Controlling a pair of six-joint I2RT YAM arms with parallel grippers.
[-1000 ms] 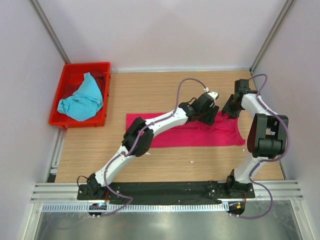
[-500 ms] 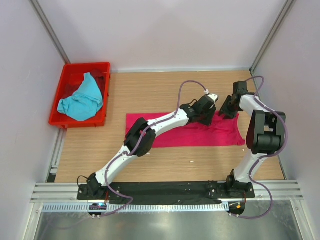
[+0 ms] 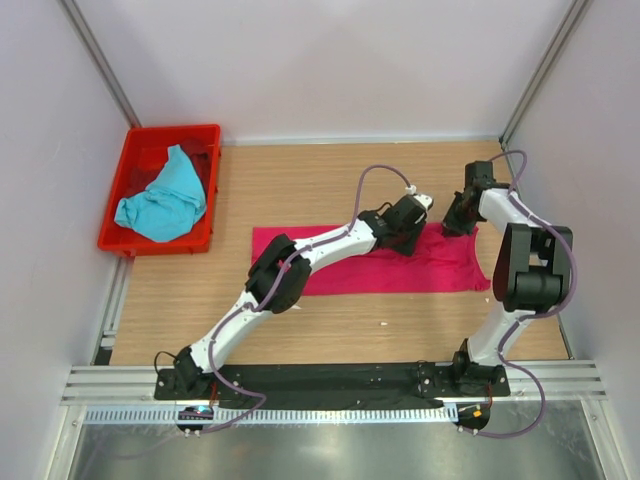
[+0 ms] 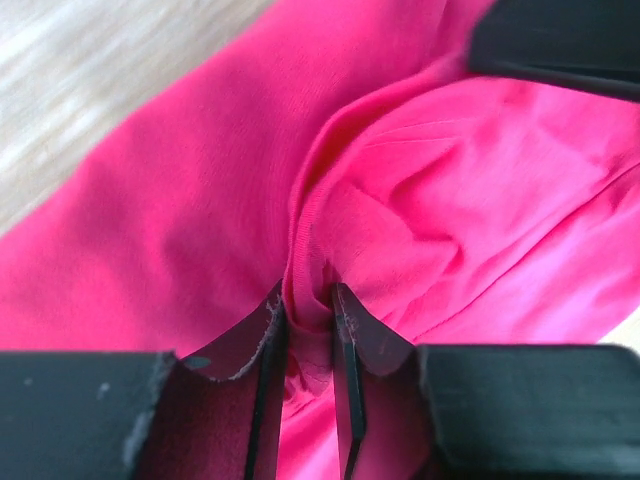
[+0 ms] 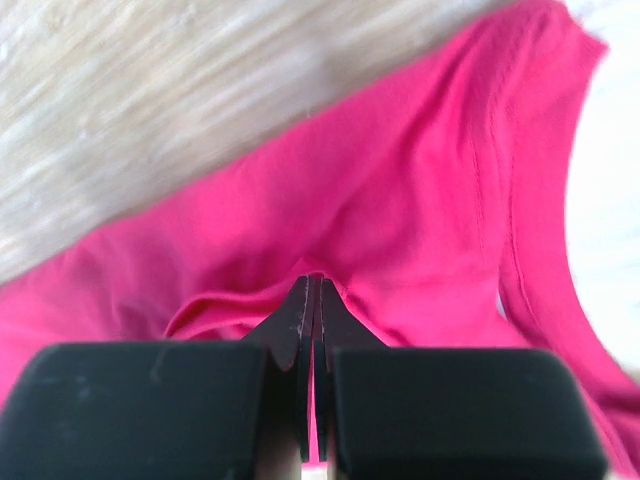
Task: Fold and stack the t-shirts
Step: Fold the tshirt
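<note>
Magenta t-shirt (image 3: 400,270) on worktop (image 3: 300,190), left claw (image 4: 305,295) and right claw (image 5: 312,285) each clamped on its cloth; turquoise t-shirt (image 3: 160,200) in red crate (image 3: 150,245)

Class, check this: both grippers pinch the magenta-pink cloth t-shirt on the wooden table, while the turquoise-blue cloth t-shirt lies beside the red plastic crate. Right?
Not quite: the turquoise-blue cloth t-shirt lies crumpled inside the red plastic crate, not beside it; the top external view shows this. The left gripper and right gripper do pinch the magenta-pink cloth t-shirt on the wooden table.
</note>
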